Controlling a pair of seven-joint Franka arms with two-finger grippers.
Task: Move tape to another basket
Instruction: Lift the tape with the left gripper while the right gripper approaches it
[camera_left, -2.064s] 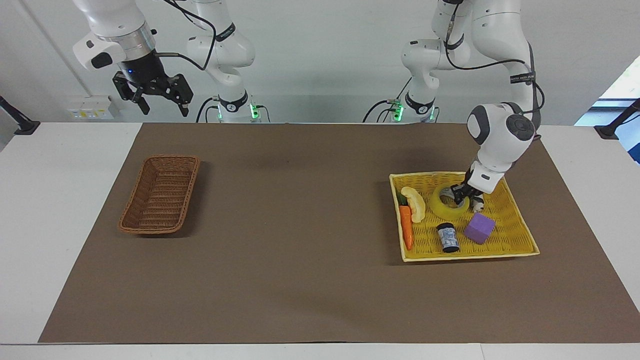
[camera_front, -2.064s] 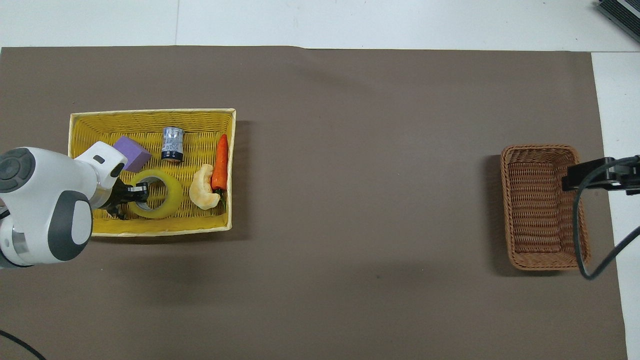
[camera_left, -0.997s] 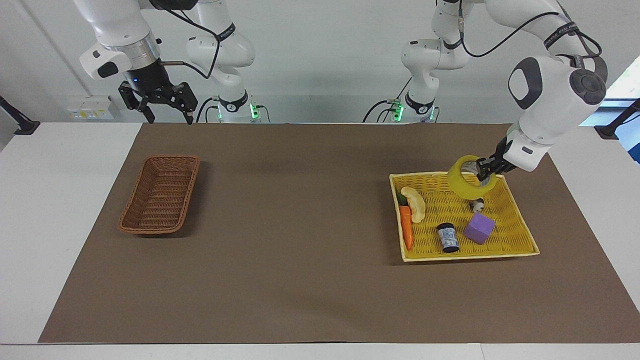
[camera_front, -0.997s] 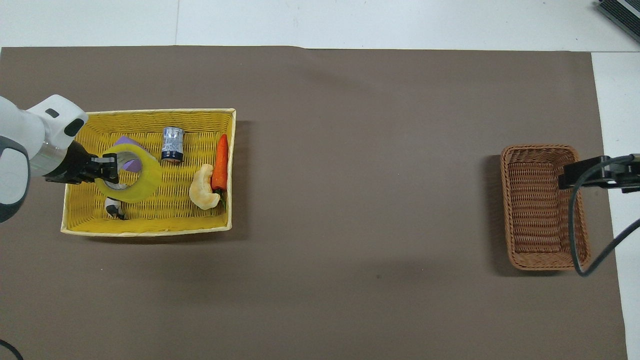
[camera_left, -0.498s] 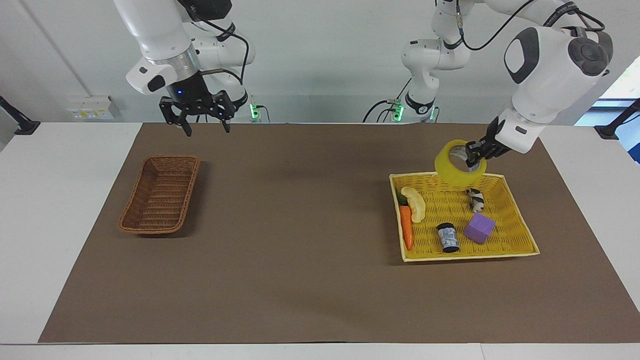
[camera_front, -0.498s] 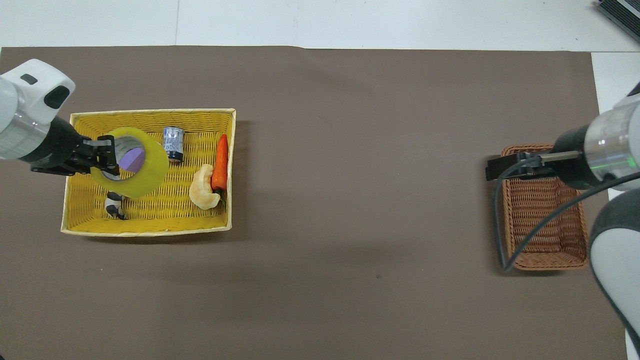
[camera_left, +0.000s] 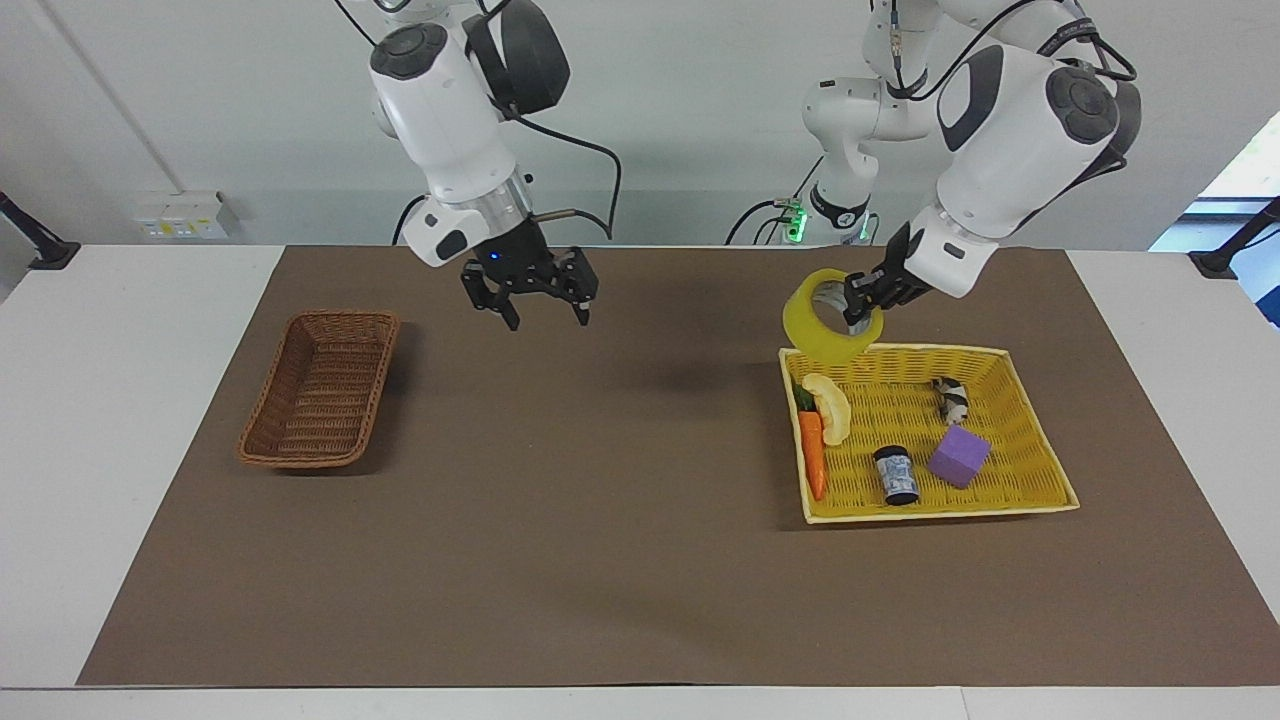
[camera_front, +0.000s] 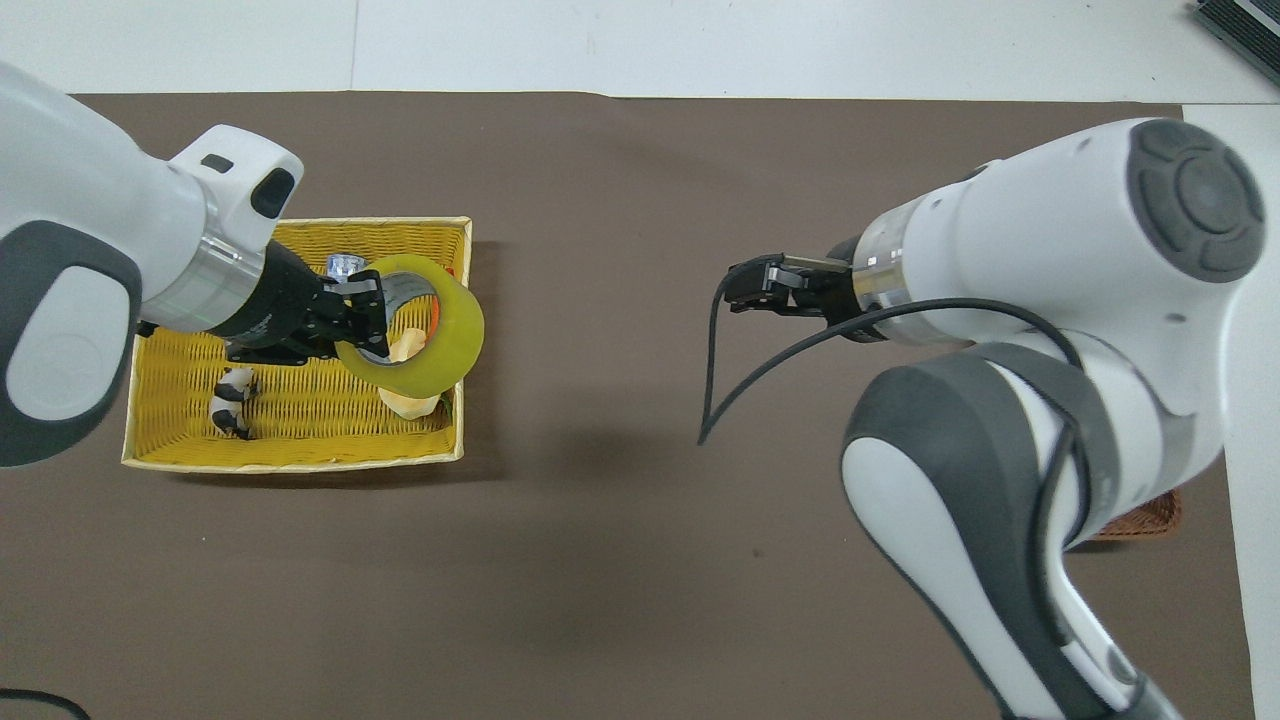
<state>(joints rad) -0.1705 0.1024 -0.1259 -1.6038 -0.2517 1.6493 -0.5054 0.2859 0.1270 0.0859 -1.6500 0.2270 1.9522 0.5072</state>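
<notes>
The tape (camera_left: 826, 331), a translucent yellow roll, hangs in the air over the side of the yellow basket (camera_left: 940, 514) that is nearest the table's middle. My left gripper (camera_left: 858, 303) is shut on the roll's wall, one finger inside the core. The overhead view shows the tape (camera_front: 428, 337) held by the left gripper (camera_front: 362, 322) above that basket's edge. My right gripper (camera_left: 548, 320) hangs open and empty over the mat, between the brown wicker basket (camera_left: 320, 390) and the table's middle. In the overhead view the right gripper (camera_front: 748, 288) points toward the tape, and the right arm hides nearly all of the brown basket (camera_front: 1140, 520).
In the yellow basket lie a carrot (camera_left: 812, 455), a pale curved piece (camera_left: 830, 405), a small can (camera_left: 897, 476), a purple cube (camera_left: 958, 455) and a small black-and-white item (camera_left: 952, 400). A brown mat (camera_left: 600, 550) covers most of the table.
The left gripper has lifted the tape out of the yellow basket and carried it toward the table's middle. The right arm has swung from beside the brown basket toward the middle, still open.
</notes>
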